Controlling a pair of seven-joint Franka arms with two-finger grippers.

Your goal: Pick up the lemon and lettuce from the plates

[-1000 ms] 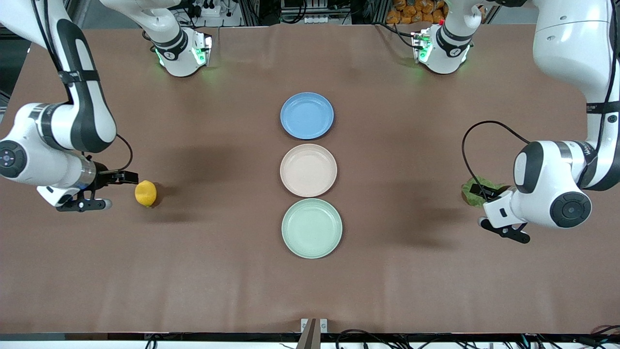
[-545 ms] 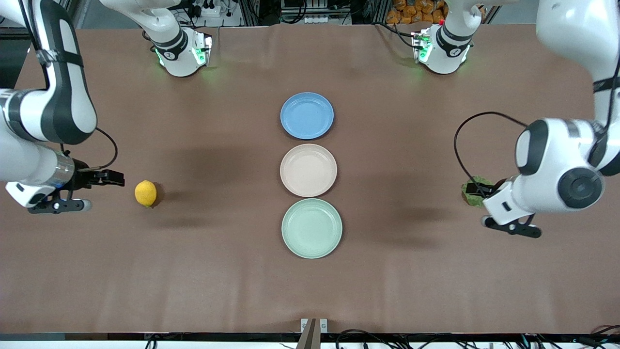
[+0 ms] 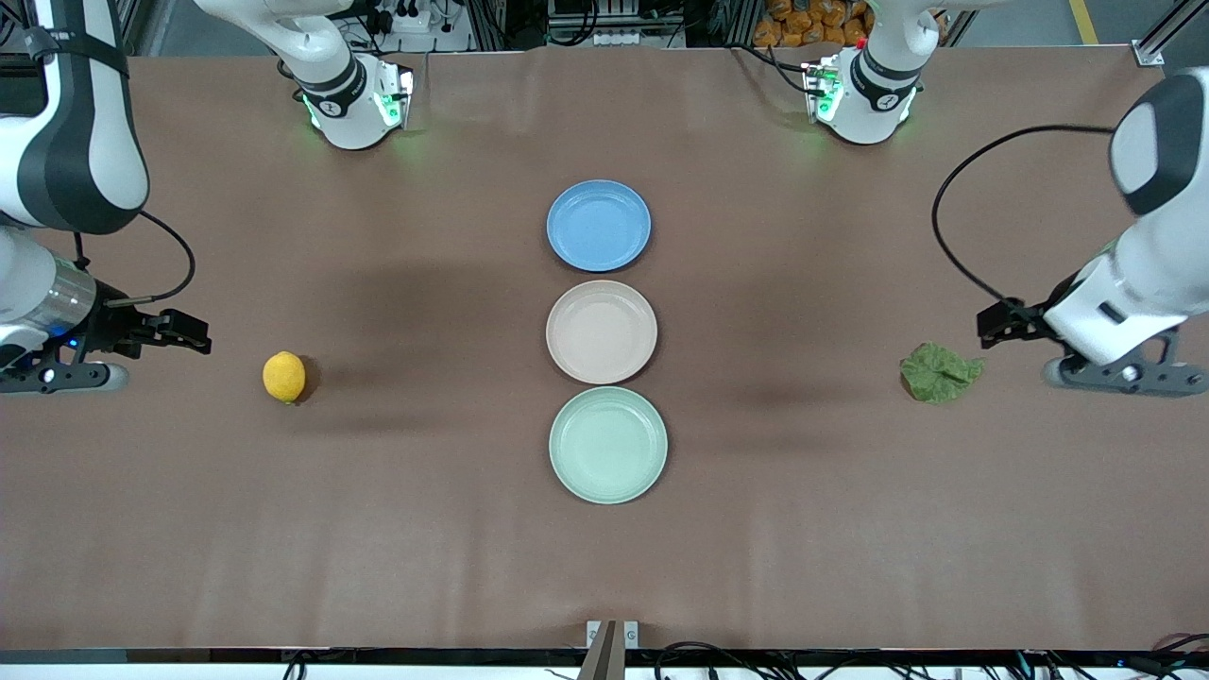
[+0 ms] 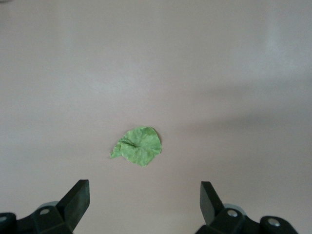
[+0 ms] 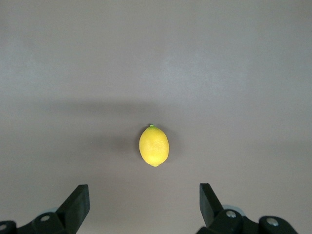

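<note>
The lemon [image 3: 284, 377] lies on the bare table toward the right arm's end, off the plates; it also shows in the right wrist view [image 5: 154, 146]. The lettuce [image 3: 940, 372] lies on the table toward the left arm's end and shows in the left wrist view [image 4: 138, 146]. The beige plate [image 3: 601, 331] and the mint plate [image 3: 607, 444] stand empty at the table's middle. My right gripper [image 3: 161, 361] [image 5: 144, 195] is open and empty, raised, beside the lemon toward the table's end. My left gripper [image 3: 1020, 351] [image 4: 145, 195] is open and empty, raised, beside the lettuce toward the table's end.
An empty blue plate [image 3: 598, 225] stands in line with the other two, farthest from the front camera. The arm bases [image 3: 354, 104] [image 3: 861, 94] stand along the table's edge farthest from the front camera.
Both grippers have risen and drawn away from the lemon and the lettuce toward their table ends. The lettuce, partly covered by the left gripper before, now shows whole.
</note>
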